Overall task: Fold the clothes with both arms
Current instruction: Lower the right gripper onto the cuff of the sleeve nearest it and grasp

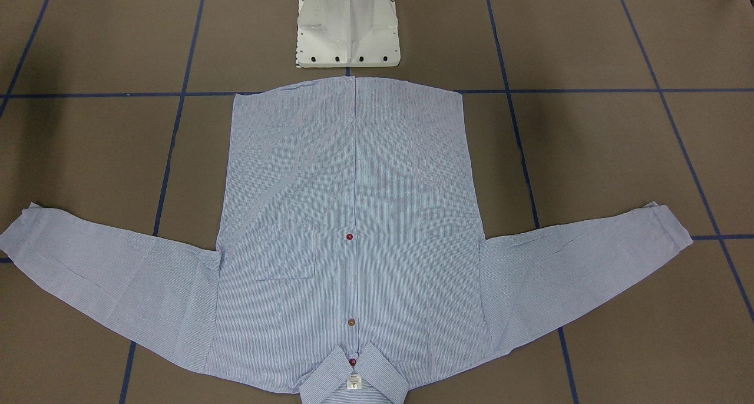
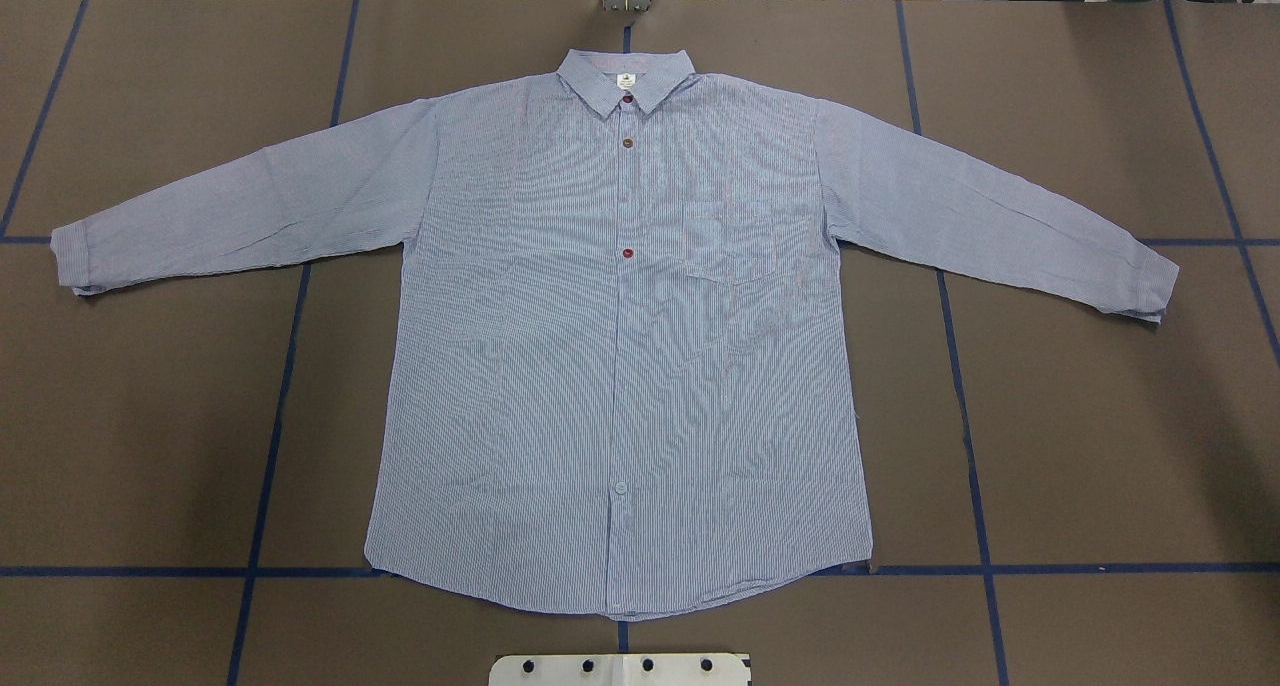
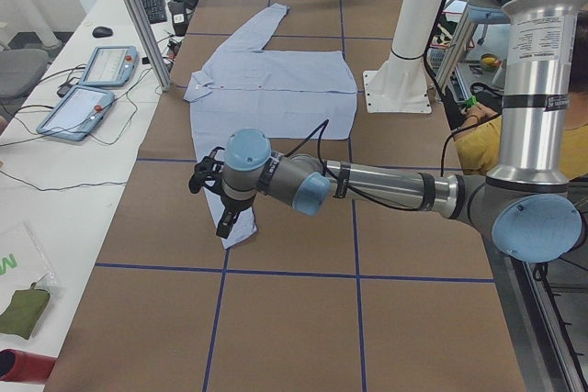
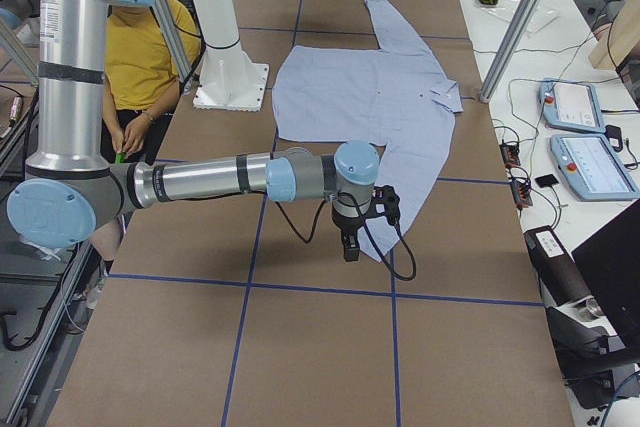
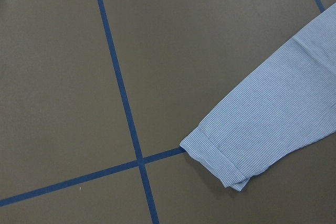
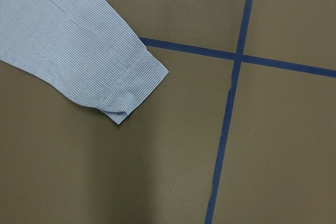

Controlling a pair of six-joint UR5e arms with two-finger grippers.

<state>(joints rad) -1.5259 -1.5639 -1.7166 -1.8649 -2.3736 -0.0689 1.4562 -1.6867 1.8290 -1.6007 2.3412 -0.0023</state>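
Observation:
The clothes are one light blue striped shirt (image 2: 620, 346) lying flat and front up, buttoned, with both sleeves spread wide and the collar (image 1: 353, 377) away from the robot. My left gripper (image 3: 224, 225) hangs just above the near sleeve's end in the exterior left view. The left wrist view looks down on that cuff (image 5: 220, 156). My right gripper (image 4: 347, 250) hovers over the other sleeve end, whose cuff (image 6: 131, 85) fills the right wrist view's upper left. Neither arm appears in the overhead or front views. Both grippers are open.
The white pedestal base (image 1: 347, 27) stands at the shirt's hem. Blue tape lines (image 2: 270, 416) grid the brown table. A side table carries teach pendants (image 3: 92, 89) and cables. A person in yellow (image 4: 150, 57) sits behind the base. Metal posts (image 3: 138, 16) rise at the table's far edge.

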